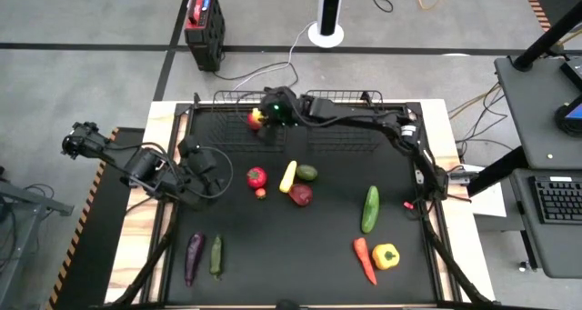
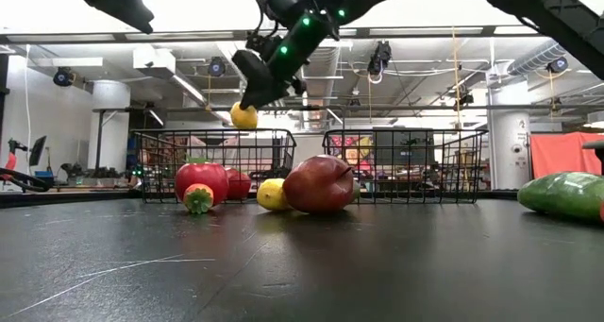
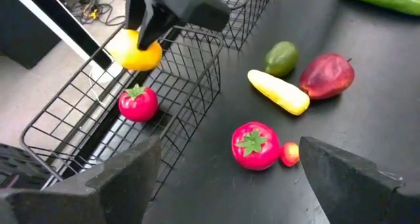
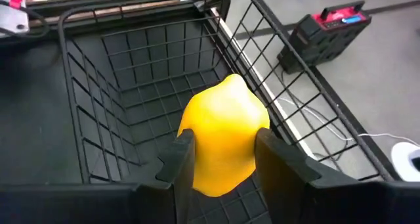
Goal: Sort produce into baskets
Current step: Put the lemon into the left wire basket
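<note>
My right gripper [image 1: 265, 117] reaches over the left wire basket [image 1: 227, 105] at the table's far edge and is shut on a yellow lemon [image 4: 223, 142], which also shows in the low view [image 2: 244, 116]. A red tomato [image 3: 138, 102] lies in that basket below the lemon. The right basket [image 1: 355, 105] stands beside it. My left gripper [image 1: 205, 178] is open and empty over the table's left side. A red tomato [image 1: 256, 176], yellow squash [image 1: 288, 175], avocado [image 1: 307, 173] and red apple [image 1: 300, 195] lie mid-table. My right gripper pinches the lemon between its two fingers [image 4: 177, 161], one on each side of its body [image 4: 197, 152]. The fingers come from above, slanting down. The lemon is lifted clear, above the left basket's rim, with its free end sticking out past the fingertips.
A green cucumber [image 1: 370, 208], orange carrot [image 1: 364, 260] and yellow pepper [image 1: 386, 255] lie at the near right. A purple eggplant [image 1: 194, 258] and small cucumber [image 1: 216, 255] lie at the near left. A red-and-black box [image 1: 204, 24] stands on the floor beyond the table.
</note>
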